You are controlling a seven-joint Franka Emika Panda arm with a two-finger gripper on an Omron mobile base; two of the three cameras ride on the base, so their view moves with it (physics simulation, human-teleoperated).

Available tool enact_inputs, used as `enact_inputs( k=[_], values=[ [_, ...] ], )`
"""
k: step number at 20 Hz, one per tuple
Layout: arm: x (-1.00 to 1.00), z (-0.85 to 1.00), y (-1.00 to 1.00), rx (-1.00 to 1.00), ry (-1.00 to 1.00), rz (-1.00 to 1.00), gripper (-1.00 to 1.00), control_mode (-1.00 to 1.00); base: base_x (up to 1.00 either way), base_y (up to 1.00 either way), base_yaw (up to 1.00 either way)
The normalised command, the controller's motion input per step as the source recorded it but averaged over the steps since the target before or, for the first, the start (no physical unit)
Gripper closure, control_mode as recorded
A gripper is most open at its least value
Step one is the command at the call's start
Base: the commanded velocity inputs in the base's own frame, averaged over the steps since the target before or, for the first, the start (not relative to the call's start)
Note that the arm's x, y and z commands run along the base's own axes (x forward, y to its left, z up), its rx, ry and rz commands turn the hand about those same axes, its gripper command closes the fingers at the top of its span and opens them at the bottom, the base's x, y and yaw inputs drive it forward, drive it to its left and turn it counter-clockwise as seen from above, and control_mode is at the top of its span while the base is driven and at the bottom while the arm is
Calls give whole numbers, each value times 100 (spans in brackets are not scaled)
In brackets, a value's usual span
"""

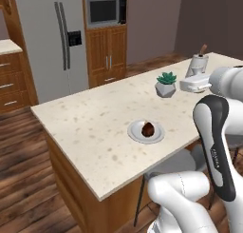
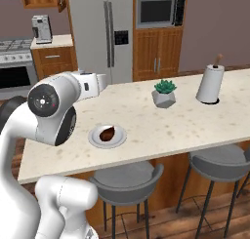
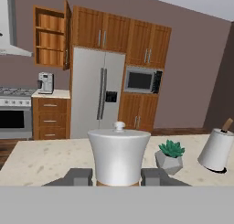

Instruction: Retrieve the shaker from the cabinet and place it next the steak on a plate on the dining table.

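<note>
My gripper (image 3: 118, 177) is shut on the shaker (image 3: 119, 154), which looms close in the hand view with a pale knobbed cap and a sliver of tan body at its foot. The hand (image 1: 195, 83) hovers over the far right of the dining table (image 1: 90, 127), level and well above the top. A plate (image 1: 134, 133) with the dark steak (image 1: 148, 128) on it lies near the table's front edge, below and left of the hand. From the right side, the hand (image 2: 95, 82) is above and left of the plate (image 2: 94, 138) and steak (image 2: 107, 132). The cabinet (image 3: 50, 38) stands open across the room.
A potted succulent (image 1: 166, 83) and a white paper towel roll (image 1: 198, 63) stand on the table near the hand. Grey stools (image 2: 124, 182) sit under the near edge. Fridge (image 3: 97, 97), microwave unit (image 3: 141, 81), stove (image 3: 13, 113) and coffee machine (image 3: 45, 82) line the far wall.
</note>
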Motion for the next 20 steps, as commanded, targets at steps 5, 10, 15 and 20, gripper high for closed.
enact_inputs(
  k=[5,10,15,20],
  values=[
    [0,0,0,0,0,0,100,100,74,1,26],
    [0,0,0,0,0,0,100,100,38,1,10],
    [0,0,0,0,0,0,100,100,15,0,4],
    [0,0,0,0,0,0,100,100,5,0,2]
  ],
)
